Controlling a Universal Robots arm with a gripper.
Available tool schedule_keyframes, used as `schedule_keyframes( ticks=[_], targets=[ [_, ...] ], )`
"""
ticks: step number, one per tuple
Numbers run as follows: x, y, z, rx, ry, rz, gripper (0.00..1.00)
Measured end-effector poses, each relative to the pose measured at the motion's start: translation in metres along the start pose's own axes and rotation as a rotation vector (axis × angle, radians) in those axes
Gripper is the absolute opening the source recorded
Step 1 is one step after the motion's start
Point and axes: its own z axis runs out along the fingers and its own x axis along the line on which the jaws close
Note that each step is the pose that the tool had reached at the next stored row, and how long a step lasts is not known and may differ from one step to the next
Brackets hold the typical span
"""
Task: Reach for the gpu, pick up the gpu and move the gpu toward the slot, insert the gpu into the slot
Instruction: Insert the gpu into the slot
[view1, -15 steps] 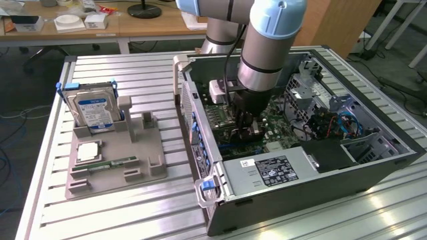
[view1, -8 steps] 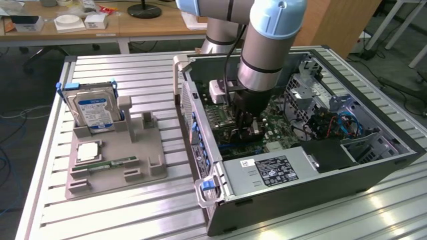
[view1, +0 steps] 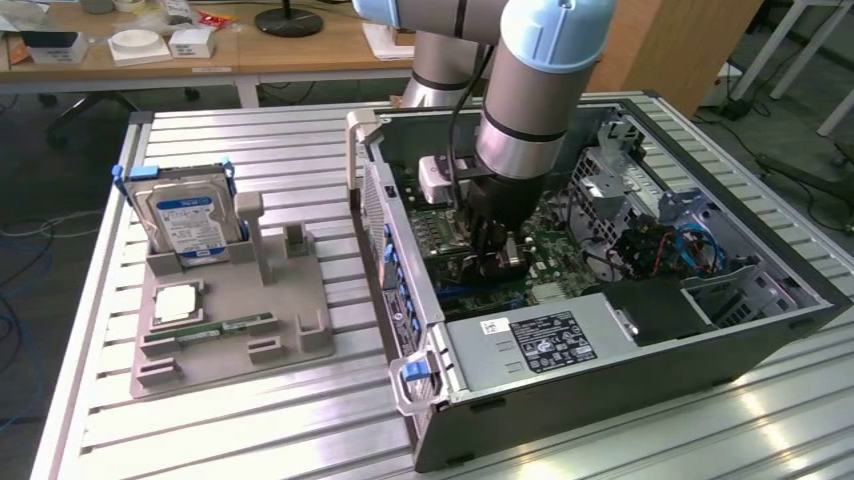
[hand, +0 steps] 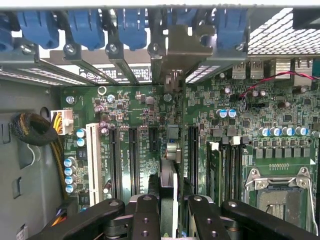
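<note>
Inside the open black computer case (view1: 641, 350), over the green motherboard (hand: 140, 115), I see my black two-fingered gripper (hand: 168, 207) pinching the thin dark gpu card (hand: 169, 170) edge-on between its fingers, upright above the long slots (hand: 134, 152). The exterior view adds the silver hard drive (view1: 191, 225) standing on the grey tray (view1: 234, 320).

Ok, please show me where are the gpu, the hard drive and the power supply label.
gpu (hand: 169, 190): wrist view, its thin edge between the fingers.
hard drive (view1: 191, 222): exterior view, its blue-white label.
power supply label (view1: 545, 341): exterior view, the sticker's middle.
</note>
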Motion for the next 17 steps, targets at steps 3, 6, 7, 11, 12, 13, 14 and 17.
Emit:
schedule_keyframes(
  ticks=[3, 6, 7, 11, 12, 13, 14, 17],
  targets=[
    [0.0000, 0.0000, 0.0000, 0.0000, 0.0000, 0.000, 0.27],
    [0.0000, 0.0000, 0.0000, 0.0000, 0.0000, -0.001, 0.27],
    [0.0000, 0.0000, 0.0000, 0.0000, 0.0000, -0.003, 0.27],
    [-0.0001, 0.0000, 0.0000, -0.0004, -0.0001, -0.017, 0.27],
    [-0.0002, 0.0000, -0.0001, -0.0006, -0.0001, -0.024, 0.27],
    [-0.0002, 0.0000, -0.0001, -0.0007, -0.0001, -0.030, 0.27],
    [-0.0002, 0.0000, -0.0001, -0.0008, -0.0002, -0.035, 0.27],
    [-0.0003, 0.0000, 0.0001, -0.0011, -0.0005, -0.051, 0.27]
  ],
)
